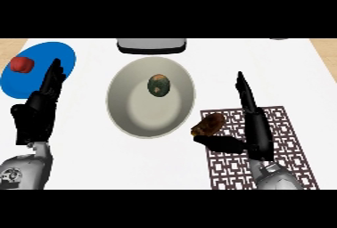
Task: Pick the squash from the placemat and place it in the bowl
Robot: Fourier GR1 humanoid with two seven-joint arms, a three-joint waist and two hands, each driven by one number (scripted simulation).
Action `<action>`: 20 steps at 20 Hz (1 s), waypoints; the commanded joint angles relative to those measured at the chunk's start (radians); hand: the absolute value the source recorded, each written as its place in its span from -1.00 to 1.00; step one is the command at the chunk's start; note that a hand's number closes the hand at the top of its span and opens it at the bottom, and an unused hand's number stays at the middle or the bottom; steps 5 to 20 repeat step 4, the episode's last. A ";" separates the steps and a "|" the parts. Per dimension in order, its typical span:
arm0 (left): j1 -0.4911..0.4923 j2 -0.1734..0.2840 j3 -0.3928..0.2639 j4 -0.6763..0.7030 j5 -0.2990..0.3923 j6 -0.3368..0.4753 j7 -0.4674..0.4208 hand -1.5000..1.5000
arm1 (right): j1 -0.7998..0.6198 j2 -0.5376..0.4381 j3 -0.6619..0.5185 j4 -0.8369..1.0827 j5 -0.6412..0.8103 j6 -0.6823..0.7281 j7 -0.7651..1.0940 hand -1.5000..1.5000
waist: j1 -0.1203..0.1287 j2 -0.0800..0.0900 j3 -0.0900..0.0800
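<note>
Both hands are open: the right hand [255,129] stands edge-up over the placemat [289,133], fingers straight, thumb under the squash [208,124] at its left; the left hand [41,104] rests, fingers up.

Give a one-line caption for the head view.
Right hand open beside the squash at the placemat edge; bowl alongside.

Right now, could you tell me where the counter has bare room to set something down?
Bare counter lies between the blue plate and bowl, and above the placemat. It is crowded where the right hand meets the brown item.
</note>
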 commanded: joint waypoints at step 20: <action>-0.061 0.006 0.032 0.065 0.004 -0.028 -0.019 0.00 | 0.156 0.045 0.036 -0.123 0.074 0.032 -0.025 -1.00 | 0.003 0.002 0.000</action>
